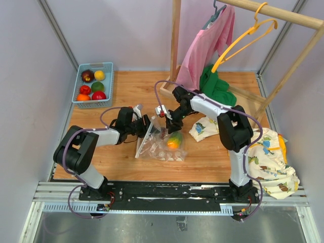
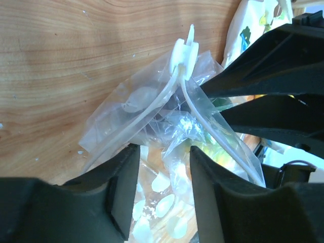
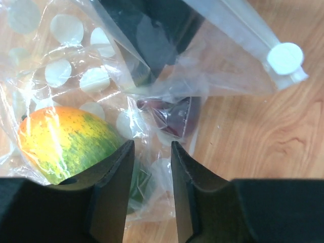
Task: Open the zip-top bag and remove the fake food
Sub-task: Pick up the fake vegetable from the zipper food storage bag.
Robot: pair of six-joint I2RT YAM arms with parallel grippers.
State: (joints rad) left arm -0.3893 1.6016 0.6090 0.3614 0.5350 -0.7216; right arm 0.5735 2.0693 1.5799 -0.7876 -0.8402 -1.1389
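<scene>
Where jaws converge — perhaps gripping — bag lies.

The zip-top bag ahead of the right gripper is thin, glossy, crinkled clear plastic. The fake food inside is smooth, satiny plastic. Beneath, the table is matt grained wood.

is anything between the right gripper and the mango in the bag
Yes. The clear film of the bag lies over the mango, beside the right gripper. The zip strips are parted below the slider, but I cannot tell whether the gripper is inside the mouth.
</scene>
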